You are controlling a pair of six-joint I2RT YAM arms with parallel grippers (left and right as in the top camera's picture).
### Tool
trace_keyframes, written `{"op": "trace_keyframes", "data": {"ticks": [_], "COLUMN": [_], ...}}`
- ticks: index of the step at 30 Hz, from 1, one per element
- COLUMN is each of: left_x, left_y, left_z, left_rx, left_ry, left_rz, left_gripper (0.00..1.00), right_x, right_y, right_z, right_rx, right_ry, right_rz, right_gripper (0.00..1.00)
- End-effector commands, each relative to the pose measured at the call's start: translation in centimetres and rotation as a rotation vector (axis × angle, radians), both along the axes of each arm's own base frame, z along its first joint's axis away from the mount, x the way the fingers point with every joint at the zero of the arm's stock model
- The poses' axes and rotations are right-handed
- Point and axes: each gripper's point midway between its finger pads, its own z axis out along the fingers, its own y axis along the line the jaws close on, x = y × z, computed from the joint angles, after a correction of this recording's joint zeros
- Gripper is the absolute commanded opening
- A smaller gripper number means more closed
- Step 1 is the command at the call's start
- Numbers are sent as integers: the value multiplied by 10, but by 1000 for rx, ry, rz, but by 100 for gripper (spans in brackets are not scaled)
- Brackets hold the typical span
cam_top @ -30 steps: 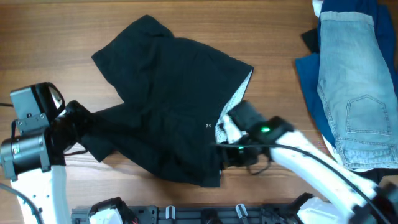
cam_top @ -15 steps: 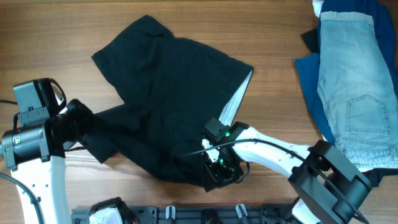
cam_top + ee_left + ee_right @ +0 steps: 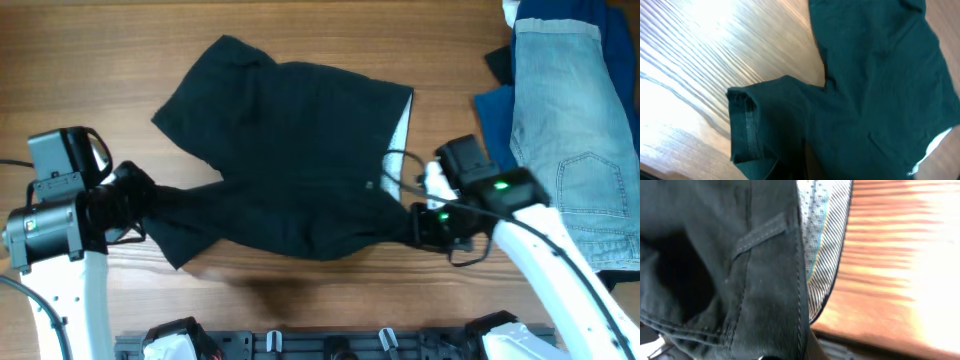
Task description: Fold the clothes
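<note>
Spanning the middle of the wooden tabletop (image 3: 300, 30), black shorts (image 3: 290, 160) stretch taut; light-blue jeans (image 3: 565, 130) lie on dark blue cloth (image 3: 495, 120) at the right edge. The left tool (image 3: 140, 200) clamps a leg hem, the right tool (image 3: 415, 225) the waistband.

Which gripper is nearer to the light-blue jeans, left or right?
Right. The right gripper holds the black shorts at their waistband end, a little left of the jeans. The left gripper holds the opposite leg end, with the whole shorts between it and the jeans.
</note>
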Motion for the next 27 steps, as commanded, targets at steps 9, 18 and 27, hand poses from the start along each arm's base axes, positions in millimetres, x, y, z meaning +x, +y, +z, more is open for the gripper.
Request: {"op": "trace_keyframes", "data": {"ticks": [9, 18, 27], "left_x": [-15, 192, 269], "left_y": [-73, -85, -99], "left_z": [47, -1, -99], "left_rx": [88, 230, 228], "left_ry": [-220, -414, -428], "left_rz": [-297, -265, -267], "left_gripper": [4, 4, 8], "right_x": [48, 197, 289], "right_y": [-79, -96, -86], "right_z": [80, 46, -34], "right_rx": [-147, -135, -108], "right_ry": [-228, -485, -576], "right_rz": [-238, -293, -260], "right_gripper": [4, 4, 4]}}
